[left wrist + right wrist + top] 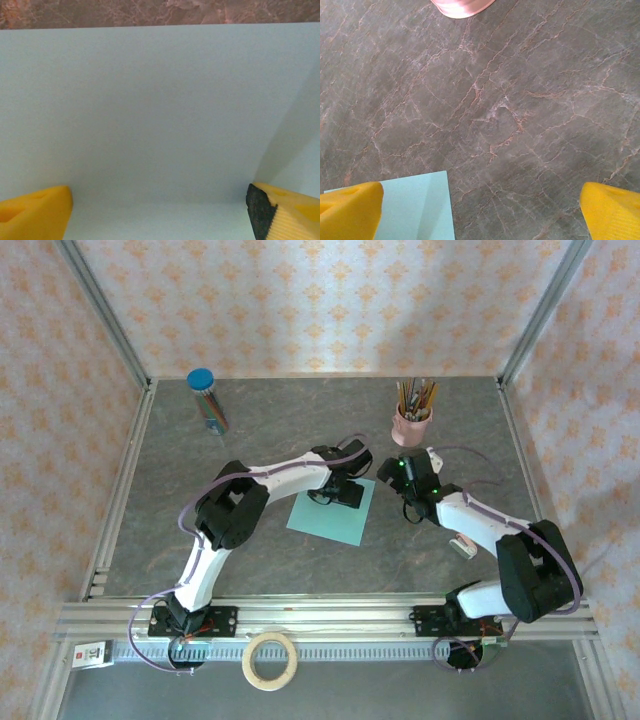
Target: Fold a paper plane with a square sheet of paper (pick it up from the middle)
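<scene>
Quick count: one square sheet of paper [330,518], two grippers, one pink cup of pencils [411,427], one blue-capped tube of pens [207,400], one roll of tape [272,660].

The sheet lies flat on the grey table [260,440]. The left gripper [159,202] hangs right over the sheet's far edge, yellow fingers [35,210] spread wide with plain paper between them. Can't tell if the tips touch it.

The right gripper [481,200] is just off the sheet's far right corner, spread wide too, over bare table. That corner pokes in by its left finger.

The cup sits beyond the sheet to the right, the tube beyond it to the left, and the tape on the near side.
</scene>
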